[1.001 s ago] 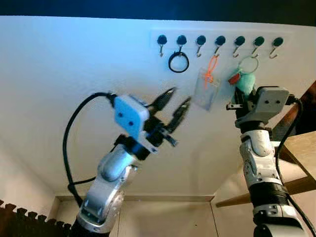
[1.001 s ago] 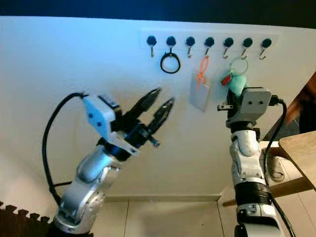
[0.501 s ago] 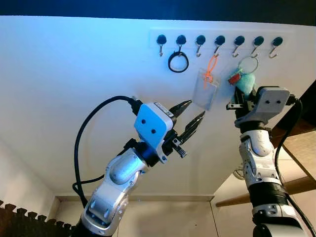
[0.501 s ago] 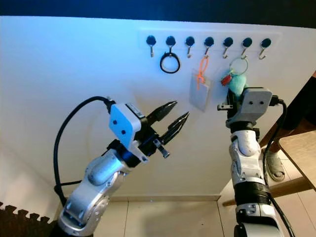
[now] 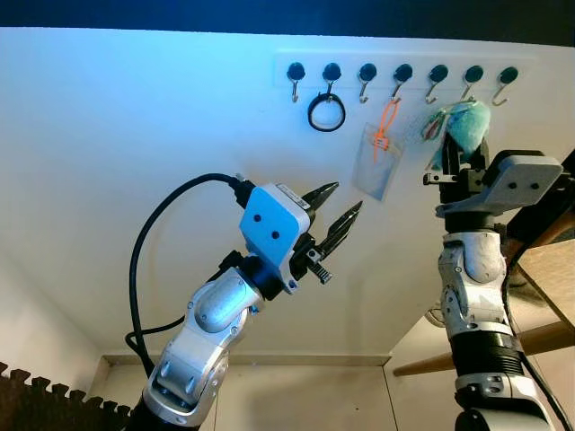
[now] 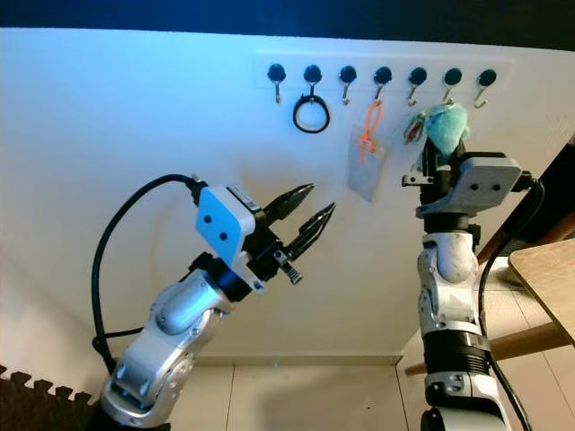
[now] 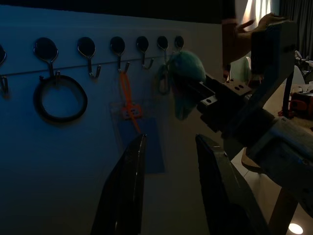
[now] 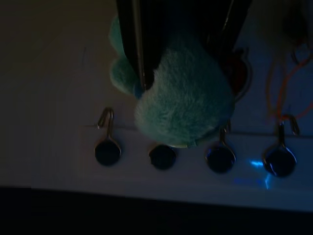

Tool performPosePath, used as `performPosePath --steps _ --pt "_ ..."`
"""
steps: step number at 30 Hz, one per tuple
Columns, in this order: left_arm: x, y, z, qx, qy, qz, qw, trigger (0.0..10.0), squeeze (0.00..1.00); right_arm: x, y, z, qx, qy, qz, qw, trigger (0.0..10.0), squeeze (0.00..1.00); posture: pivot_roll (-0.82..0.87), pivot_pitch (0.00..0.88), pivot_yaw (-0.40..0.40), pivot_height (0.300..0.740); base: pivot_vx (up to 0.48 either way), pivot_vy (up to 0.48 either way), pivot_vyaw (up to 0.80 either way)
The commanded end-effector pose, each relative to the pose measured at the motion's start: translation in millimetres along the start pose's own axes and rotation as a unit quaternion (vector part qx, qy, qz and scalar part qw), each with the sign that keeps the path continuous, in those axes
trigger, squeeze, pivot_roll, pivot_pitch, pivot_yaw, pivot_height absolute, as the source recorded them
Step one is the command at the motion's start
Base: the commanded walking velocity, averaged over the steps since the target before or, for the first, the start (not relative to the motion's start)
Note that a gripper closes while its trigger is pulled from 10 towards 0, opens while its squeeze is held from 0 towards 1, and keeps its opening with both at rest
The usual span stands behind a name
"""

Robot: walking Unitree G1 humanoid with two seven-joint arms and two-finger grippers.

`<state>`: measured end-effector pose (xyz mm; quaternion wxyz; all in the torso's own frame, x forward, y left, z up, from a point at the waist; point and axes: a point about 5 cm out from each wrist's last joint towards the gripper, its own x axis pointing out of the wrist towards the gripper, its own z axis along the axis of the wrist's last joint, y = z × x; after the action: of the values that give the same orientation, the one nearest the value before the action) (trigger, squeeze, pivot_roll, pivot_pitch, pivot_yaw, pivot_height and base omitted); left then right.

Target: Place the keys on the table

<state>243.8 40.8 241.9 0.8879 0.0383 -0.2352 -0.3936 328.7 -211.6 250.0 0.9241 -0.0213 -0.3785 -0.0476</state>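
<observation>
The keys hang from a teal fluffy pompom (image 5: 465, 120) with a small red tag, up against the white wall just under the row of hooks (image 5: 401, 71). My right gripper (image 5: 458, 151) is raised beneath the pompom and shut on it; in the right wrist view the black fingers (image 8: 139, 58) pinch the teal fluff (image 8: 181, 103) right below the hooks. The key ring itself is partly hidden behind the fluff. My left gripper (image 5: 344, 197) stands open in mid-air, left of the clear badge holder, with nothing in it.
A black ring (image 5: 326, 112) hangs on the second hook. A clear badge holder on an orange strap (image 5: 377, 166) hangs on the fourth. The corner of a wooden table (image 5: 550, 269) juts in at the right, beside my right arm. Tiled floor lies below.
My right gripper has risen with the teal pompom, from below the hooks up to hook height. My left arm swung right a second ago and has barely moved since.
</observation>
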Motion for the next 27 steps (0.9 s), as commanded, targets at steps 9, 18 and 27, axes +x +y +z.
performPosePath --steps 9,18,27 --pt "-1.1 -0.3 -5 0.004 0.021 -0.008 1.0 10.0 0.0 14.2 -7.1 2 0.002 0.009 -0.024 1.0 0.0 0.0 0.05 0.107 -0.021 0.74 0.0 0.0 0.0" --pt "-2.5 -1.4 -8 0.004 0.031 -0.015 0.999 10.0 0.0 29.2 -10.3 8 0.018 0.009 -0.006 1.0 0.0 0.0 0.05 0.106 -0.02 0.74 0.0 0.0 0.0" --pt "-2.6 -1.6 -8 0.003 0.029 -0.016 0.999 10.0 0.0 25.0 20.0 26 0.009 -0.049 0.098 0.994 0.0 0.0 0.05 0.099 -0.019 0.74 0.0 0.0 0.0"
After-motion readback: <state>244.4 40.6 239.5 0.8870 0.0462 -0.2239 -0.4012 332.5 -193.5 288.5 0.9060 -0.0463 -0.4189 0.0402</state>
